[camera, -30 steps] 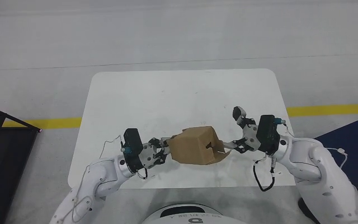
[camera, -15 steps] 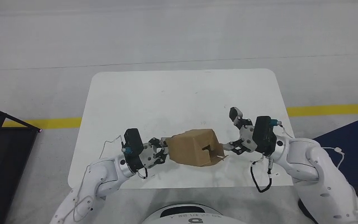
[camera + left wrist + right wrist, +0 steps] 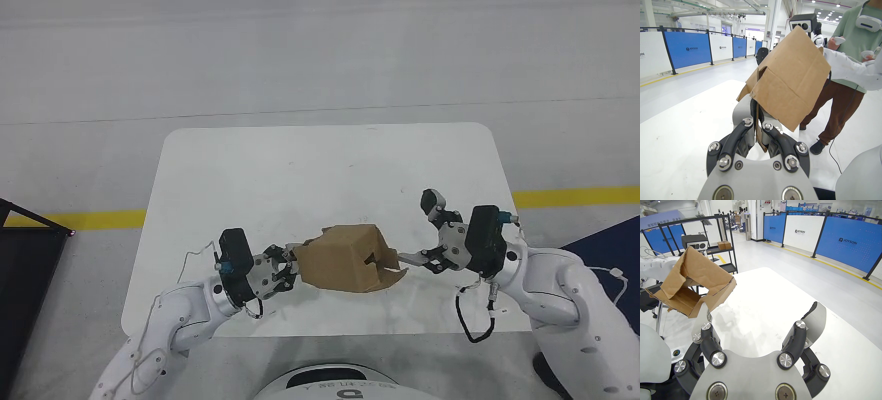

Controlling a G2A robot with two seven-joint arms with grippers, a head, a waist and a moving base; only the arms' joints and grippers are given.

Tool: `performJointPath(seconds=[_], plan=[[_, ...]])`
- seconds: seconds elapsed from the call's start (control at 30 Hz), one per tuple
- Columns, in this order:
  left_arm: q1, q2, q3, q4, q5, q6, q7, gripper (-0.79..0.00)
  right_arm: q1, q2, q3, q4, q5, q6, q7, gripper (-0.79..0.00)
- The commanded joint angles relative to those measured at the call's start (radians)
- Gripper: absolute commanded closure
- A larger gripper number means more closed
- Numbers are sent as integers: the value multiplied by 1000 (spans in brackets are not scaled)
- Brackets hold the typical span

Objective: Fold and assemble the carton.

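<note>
Factory hall with pale grey floor (image 3: 300, 60), a yellow line (image 3: 100, 218) painted across it, blue-and-white barrier panels (image 3: 687, 50) round the area and a black rack (image 3: 723, 247) with small boxes behind the table. White rounded table (image 3: 320, 170) sits in the middle of the top view with both arms over its near edge. Brown carton (image 3: 345, 258) is between the two grippers, near the table's front edge at about its middle, tilted, and in the wrist views it looks raised off the surface. It is only partly folded: the side toward the left arm is a flat creased panel, the end toward the right arm is open with loose flaps and torn perforated edges. Left gripper (image 3: 756, 113) has its fingers pinched tight on a thin cardboard flap at the carton's near corner, flap edge running down between the pads. Right gripper (image 3: 758, 310) is spread wide and holds nothing; one finger (image 3: 702, 313) lies against the lower corner flap at the open end, the other finger (image 3: 814, 308) is out over bare table, well apart from the carton
</note>
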Motion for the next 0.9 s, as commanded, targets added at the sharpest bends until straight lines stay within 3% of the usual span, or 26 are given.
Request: performJointPath(seconds=[0.0, 0.43, 0.87], plan=[[-1, 0, 1, 1, 3, 1, -4, 0, -1, -1, -5, -4, -4, 0, 1, -785], [-11, -1, 1, 8, 6, 3, -13, 0, 40, -5, -69, -13, -26, 14, 41, -785], [-24, -4, 4, 26, 0, -1, -13, 0, 31, -4, -42, -18, -6, 14, 38, -785]])
